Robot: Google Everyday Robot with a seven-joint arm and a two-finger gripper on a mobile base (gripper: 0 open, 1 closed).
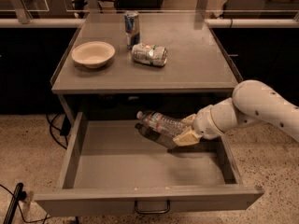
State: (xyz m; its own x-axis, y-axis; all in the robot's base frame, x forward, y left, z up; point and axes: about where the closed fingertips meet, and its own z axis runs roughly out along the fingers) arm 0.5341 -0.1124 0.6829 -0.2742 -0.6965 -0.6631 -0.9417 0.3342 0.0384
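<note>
- The cream-coloured claw (pixel 187 130), at centre right of the frame, is clamped on the base end of a clear plastic water bottle (pixel 161 123). Gripped there, the bottle juts out leftward, cap end slightly raised.
- The bottle hangs over the open grey drawer (pixel 74 148) in the lower half, near its back. Its shadow on the drawer floor suggests it is not resting there.
- On the grey bench (pixel 196 64) above, well apart from the claw, are a beige bowl (pixel 93 54) at upper left, an upright blue-and-silver can (pixel 131 24), and a dented silver can (pixel 149 54) on its side just in front.
</note>
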